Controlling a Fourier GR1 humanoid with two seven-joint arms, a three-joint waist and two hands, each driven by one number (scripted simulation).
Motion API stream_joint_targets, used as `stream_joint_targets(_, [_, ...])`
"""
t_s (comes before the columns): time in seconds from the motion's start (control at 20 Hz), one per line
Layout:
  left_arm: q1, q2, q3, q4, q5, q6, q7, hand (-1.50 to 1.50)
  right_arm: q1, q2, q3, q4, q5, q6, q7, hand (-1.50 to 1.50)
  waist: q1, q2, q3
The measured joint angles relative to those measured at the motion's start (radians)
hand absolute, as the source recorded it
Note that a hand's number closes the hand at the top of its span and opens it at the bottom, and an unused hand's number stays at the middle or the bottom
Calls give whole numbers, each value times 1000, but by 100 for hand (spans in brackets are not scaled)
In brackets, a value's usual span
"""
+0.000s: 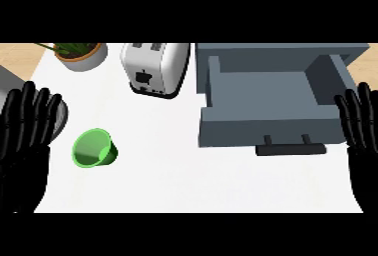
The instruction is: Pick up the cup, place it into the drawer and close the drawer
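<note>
Standing upright on the white table (184, 182), the green cup (94, 148) sits near the left hand (26, 135), which like the right hand (362, 132) rests flat-fingered and empty, while the grey drawer (266, 131) stands pulled out, apparently ready to receive it.

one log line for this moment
cup on counter, not held | drawer open | left hand open, resting | right hand open, resting

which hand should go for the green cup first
Probably the left. The green cup stands close beside the open left hand; the open right hand sits at the opposite edge, with the open drawer between it and the cup.
</note>
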Motion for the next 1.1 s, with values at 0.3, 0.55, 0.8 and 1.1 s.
stream_joint_targets(0.3, [5, 15, 37, -10, -27, 14, 16, -150, -35, 14, 4, 11, 0, 1, -4, -150, 23, -18, 13])
stream_joint_targets(0.55, [42, -51, 95, 51, 64, 82, 48, -150, -75, -13, 34, 53, -36, 59, 83, -150, 32, -20, 15])
stream_joint_targets(0.8, [62, -52, 155, 143, 124, 65, 3, -150, -112, -24, 14, 113, -68, 99, 94, -150, 31, -21, 16])
stream_joint_targets(1.1, [1, -34, 203, 313, 115, 82, -28, -150, -153, -43, -33, 173, -100, 135, 76, -150, 27, -21, 16])
